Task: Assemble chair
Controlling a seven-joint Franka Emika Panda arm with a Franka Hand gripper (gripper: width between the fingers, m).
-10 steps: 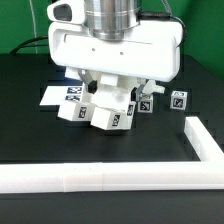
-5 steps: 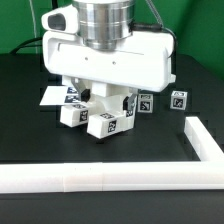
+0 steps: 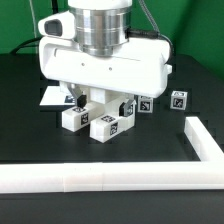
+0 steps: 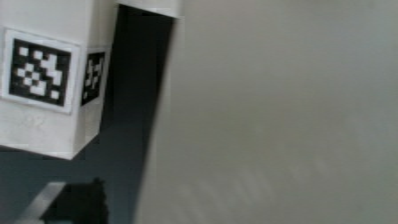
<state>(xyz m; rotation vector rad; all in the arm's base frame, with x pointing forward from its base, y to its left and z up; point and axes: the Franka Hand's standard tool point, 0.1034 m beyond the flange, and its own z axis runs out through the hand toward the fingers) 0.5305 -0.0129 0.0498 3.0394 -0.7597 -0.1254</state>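
gripper holding a wide white tagged part low over the table

the gripper [image 3: 103, 100] hangs low over the black table [image 3: 30, 140] with its jaws spread wide. the arm's broad white wrist housing [image 3: 105, 60] hides most of the fingers in the exterior view. a wide white part is held between them.

the two tagged blocks right under the gripper are prongs of the one part it holds. nearest the camera is the front block [image 3: 112, 124], glossy white with square black-and-white tags on its faces. the second block [image 3: 73, 117] sits close on the exterior view's left of it. toward the exterior view's right, partly under the housing, stands a small tagged piece [image 3: 146, 104]. farther right, apart from the rest, is a tagged cube [image 3: 178, 100].

the marker board [image 3: 47, 97] lies flat behind the cluster on the exterior view's left. the long white l-shaped rail [image 3: 100, 178] runs across the front of the table and turns back along the exterior view's right, well clear of the parts.

the wrist view sits very near a white tagged block [image 4: 45, 80]. a dark gap separates it from a large blurred pale surface [image 4: 285, 110], too close to identify. one dark fingertip [image 4: 75, 200] shows at the frame's edge.
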